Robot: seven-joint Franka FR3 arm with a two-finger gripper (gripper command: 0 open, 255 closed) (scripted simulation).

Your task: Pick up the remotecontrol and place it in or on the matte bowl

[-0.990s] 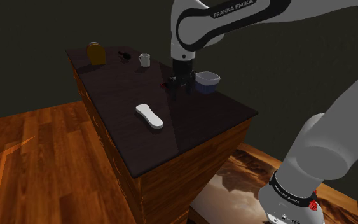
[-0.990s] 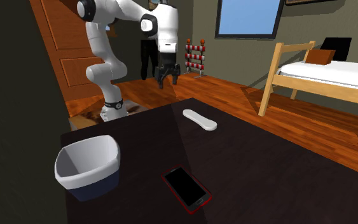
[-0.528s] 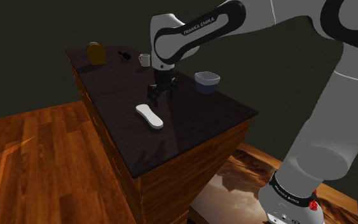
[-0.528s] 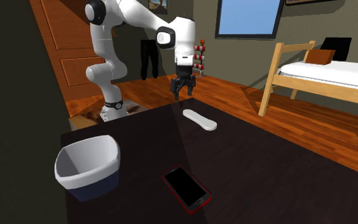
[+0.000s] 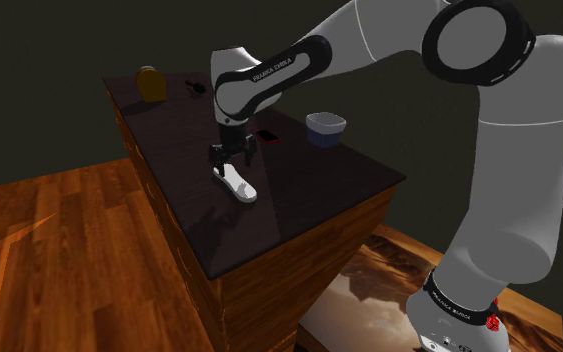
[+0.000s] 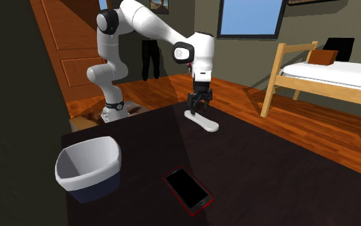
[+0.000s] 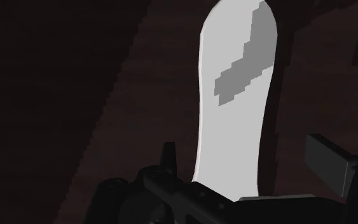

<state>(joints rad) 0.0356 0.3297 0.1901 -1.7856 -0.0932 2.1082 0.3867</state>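
Note:
The remote control (image 5: pixel 239 186) is a white, elongated slab lying flat on the dark table (image 5: pixel 309 190), also seen as the remote control (image 6: pixel 202 121). My black gripper (image 5: pixel 232 157) hangs low over its far end, fingers open and pointing down. From the wrist, the remote control (image 7: pixel 234 108) runs lengthwise between the spread fingertips (image 7: pixel 329 164), which stand apart from it. The gripper (image 6: pixel 198 103) holds nothing. The bowl (image 5: pixel 326 127), white-rimmed with a blue lower half, sits near the table's back right in the shoulder view; the same bowl (image 6: pixel 89 168) stands in the foreground of the second exterior view.
A black phone with a red edge (image 6: pixel 186 189) lies between bowl and remote, also seen as the phone (image 5: pixel 267 136). A brown object (image 5: pixel 150 83) and a small dark item (image 5: pixel 194 87) sit at the table's far end. A bed (image 6: pixel 339 74) stands beyond the table.
The arm swung from beside the bowl toward the shoulder view's left and came down over the remote's end. The fingers stayed open; the remote has not moved.

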